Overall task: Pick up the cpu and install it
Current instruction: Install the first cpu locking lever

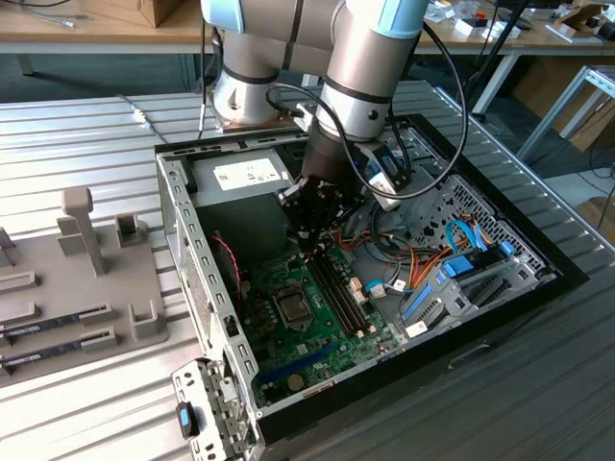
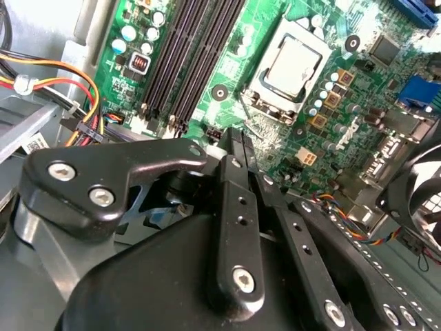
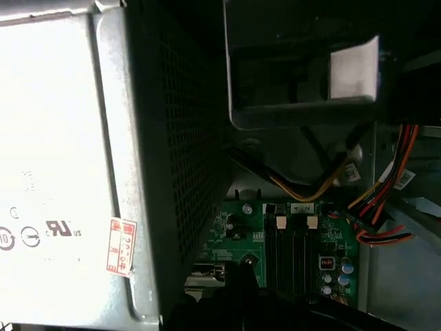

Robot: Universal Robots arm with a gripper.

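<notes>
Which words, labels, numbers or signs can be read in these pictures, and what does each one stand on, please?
None can be read with confidence.
White label on the power supply, exterior view: print too small to read.
Red-and-white sticker on the power supply, first wrist view: characters too blurred to read.
White cable tag, second wrist view: print too small to read.
Lid of the cpu, lying in its socket, second wrist view: no legible print.

- An open computer case (image 1: pixel 183 226) lies on the ribbed metal worktop (image 1: pixel 77 134).
- Inside it sits a green motherboard (image 1: pixel 322 351) with long dark memory slots (image 2: pixel 189 55).
- A grey power supply (image 1: pixel 245 182) lies beside the board.
- Orange cables (image 1: pixel 432 264) run near a blue bracket (image 1: pixel 461 269).
- A grey fixture (image 1: pixel 86 279) stands at the exterior view's left.
</notes>
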